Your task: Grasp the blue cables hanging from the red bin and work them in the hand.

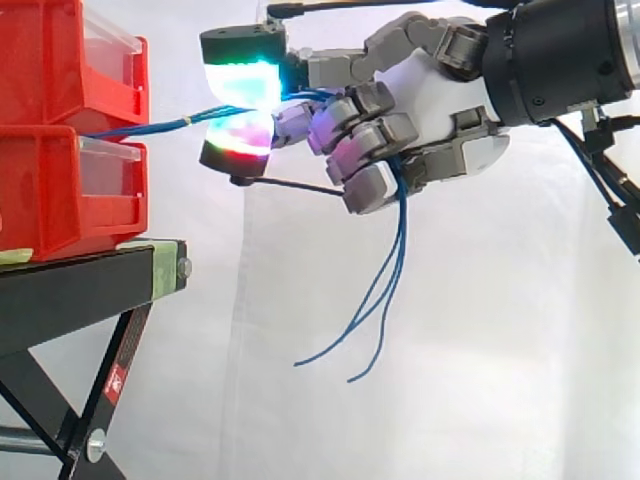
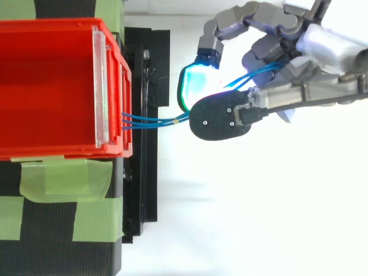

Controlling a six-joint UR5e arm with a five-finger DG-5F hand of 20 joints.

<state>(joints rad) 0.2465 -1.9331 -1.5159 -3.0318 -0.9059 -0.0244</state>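
Beside the red bins (image 1: 50, 190), the hand (image 1: 440, 90) pinches the blue cables (image 2: 155, 120).

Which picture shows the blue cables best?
The side view: the blue cables run from the red bin through the hand and dangle below. The top view shows their stretch from bin to hand.

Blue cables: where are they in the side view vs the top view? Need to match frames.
Side view: blue cables start left of centre between the stacked red bins, run right into the hand; loose ends hang below it.
Top view: they leave the bin front left of centre and run right under the hand's pads.
Shared landmark: the cables' exit at the bin front.
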